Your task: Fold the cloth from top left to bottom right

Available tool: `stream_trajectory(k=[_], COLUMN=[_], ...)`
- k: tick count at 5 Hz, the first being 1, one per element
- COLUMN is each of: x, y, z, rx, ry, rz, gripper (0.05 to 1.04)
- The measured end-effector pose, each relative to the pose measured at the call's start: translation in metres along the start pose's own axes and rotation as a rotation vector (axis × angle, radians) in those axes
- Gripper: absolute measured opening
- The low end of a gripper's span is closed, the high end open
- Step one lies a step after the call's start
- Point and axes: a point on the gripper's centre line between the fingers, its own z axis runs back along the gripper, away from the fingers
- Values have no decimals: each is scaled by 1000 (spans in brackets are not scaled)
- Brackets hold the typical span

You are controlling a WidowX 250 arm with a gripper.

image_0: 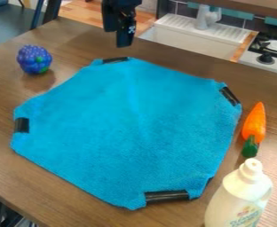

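A blue cloth (129, 128) lies spread on a wooden bench (3, 164), a black strip at each of four corners, as the robot's black hand (124, 40) hangs beyond its far edge, apart from the fabric; whether its grip is apart or together cannot be told from this angle. The far strip (115, 60) looks the likeliest starting point, though the cloth sits askew and "top left" could be mistaken for the left strip (21, 125), sending the fold along the wrong diagonal. A descent that is too shallow could miss the thin edge; one that is too deep could press into the wood. With nothing seen to pin the near side, a low pull may drag the whole cloth instead of doubling it, while a weak pinch may let the corner drop midway. Trouble also waits at the lower right, where a white bottle (239, 199) stands close by and could topple if the fold swings wide; a toy carrot (255, 124) beside the right edge could be nudged or covered.
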Motion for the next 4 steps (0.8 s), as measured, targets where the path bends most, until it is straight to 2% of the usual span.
stream_trajectory(k=[1, 2, 3, 4], x=[1, 1, 2, 1], y=[9, 14, 12, 13], z=[-5, -7, -20, -29], rx=[-9, 11, -17, -16], ry=[-80, -83, -79, -61], rz=[-21, -26, -43, -50], gripper=[999, 999, 999, 999])
